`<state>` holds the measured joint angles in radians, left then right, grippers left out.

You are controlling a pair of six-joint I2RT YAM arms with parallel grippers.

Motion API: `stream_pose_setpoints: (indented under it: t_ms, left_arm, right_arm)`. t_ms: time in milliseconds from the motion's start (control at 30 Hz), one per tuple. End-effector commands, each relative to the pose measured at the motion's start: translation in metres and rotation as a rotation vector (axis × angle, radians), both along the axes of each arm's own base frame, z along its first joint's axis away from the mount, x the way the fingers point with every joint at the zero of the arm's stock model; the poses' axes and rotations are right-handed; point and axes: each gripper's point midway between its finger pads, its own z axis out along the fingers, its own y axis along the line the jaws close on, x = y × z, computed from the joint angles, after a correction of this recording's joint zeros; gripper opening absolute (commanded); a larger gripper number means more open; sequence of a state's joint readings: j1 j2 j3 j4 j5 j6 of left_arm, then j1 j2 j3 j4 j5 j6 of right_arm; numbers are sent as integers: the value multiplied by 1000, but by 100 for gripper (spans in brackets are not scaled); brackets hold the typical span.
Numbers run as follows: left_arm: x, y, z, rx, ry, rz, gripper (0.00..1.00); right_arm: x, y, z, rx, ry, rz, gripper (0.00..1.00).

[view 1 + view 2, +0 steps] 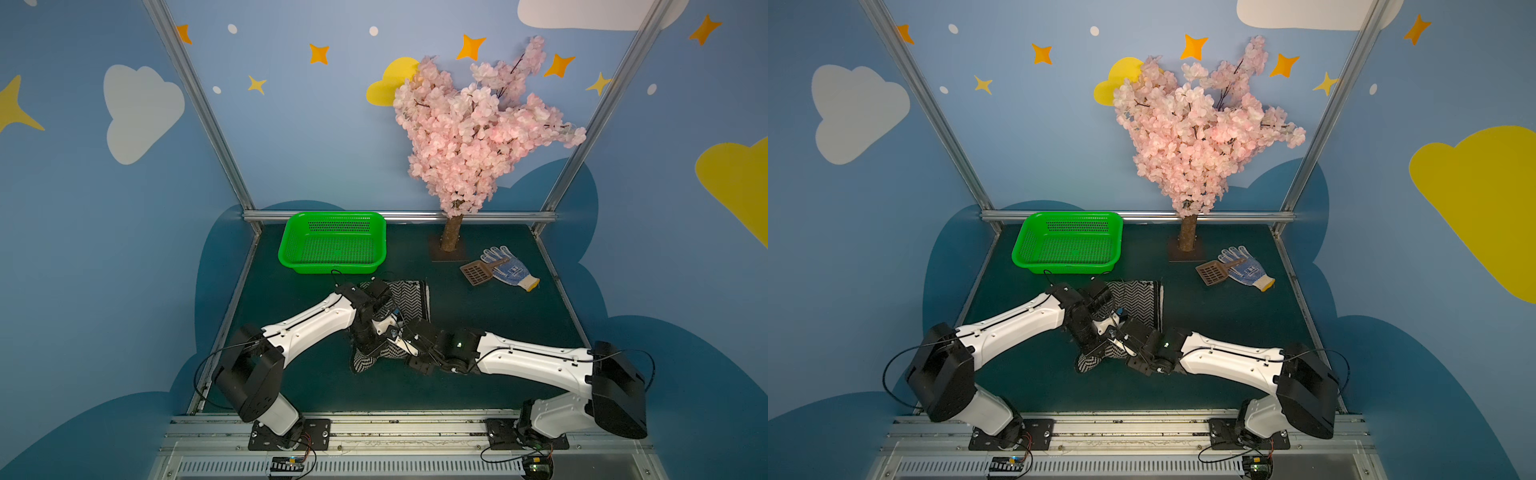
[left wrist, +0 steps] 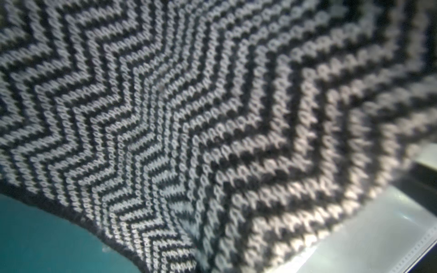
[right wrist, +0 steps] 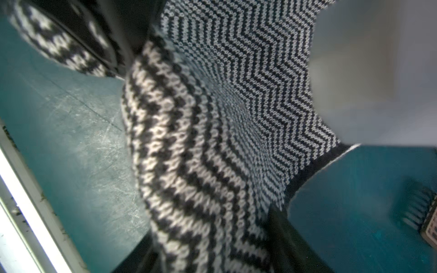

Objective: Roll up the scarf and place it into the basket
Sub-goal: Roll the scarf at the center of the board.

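Honestly, I am nowhere near finished. The long knitted black-and-white scarf (image 1: 409,299), zigzag side up, lies at the middle of the dark teal table (image 1: 498,332). Only its 6 o'clock end is gathered, and that is a loose hump under my two wrists, not a proper roll. The stretch toward 12 o'clock lies flat, with cream edging along its 3 o'clock side.

My left claw (image 1: 372,351) is pressed together. Its wrist view shows mostly knit drawn into a pleat, so I judge that it pinches the scarf. My right claw (image 1: 401,338) comes in from 3 o'clock, just beside the left one, with cloth draped across it; whether its jaws have met on that cloth I cannot tell.

The bright green rectangular plastic mesh basket (image 1: 332,269) stands at 11 o'clock from the scarf, near its far edge but apart from it, with nothing inside. The blue-dotted white work glove (image 1: 511,268) and the small brown slotted scoop (image 1: 476,274) lie at 2 o'clock, well apart from the scarf.

What is left, as I judge it, is most of the job: rolling the flat stretch, getting hold of the whole bundle, and carrying it to the basket.
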<state>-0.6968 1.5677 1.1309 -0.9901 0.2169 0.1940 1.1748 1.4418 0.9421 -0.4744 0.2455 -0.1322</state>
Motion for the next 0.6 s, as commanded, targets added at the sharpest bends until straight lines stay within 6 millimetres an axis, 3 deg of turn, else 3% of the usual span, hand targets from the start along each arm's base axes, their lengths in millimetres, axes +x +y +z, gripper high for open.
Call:
stream_pose_setpoints:
  t_ms: [0,100,167,433,467,500,533,567]
  left_arm:
    - [-4,-21,18,-125,-18,-36,3]
    - [-1,-21,17,-132,-29,-21,4]
    - [12,-15,16,-104,-95,15,9]
    - [88,40,27,92,-355,295,31]
    - [93,44,31,103,-380,318,38]
    - [96,46,35,100,-404,332,61]
    - [100,48,40,98,-436,350,73]
    - [103,51,44,95,-461,373,74]
  right_arm:
    - [-6,2,-14,-25,21,35,32]
    - [-11,1,-13,-9,43,37,25]
    - [-13,-2,-13,5,71,19,17]
    - [-31,-3,-13,86,314,-76,15]
    - [-31,0,-10,108,345,-90,16]
    - [-32,3,-6,131,383,-98,16]
    - [-33,6,-3,148,420,-103,16]
    - [-31,8,0,160,445,-116,17]
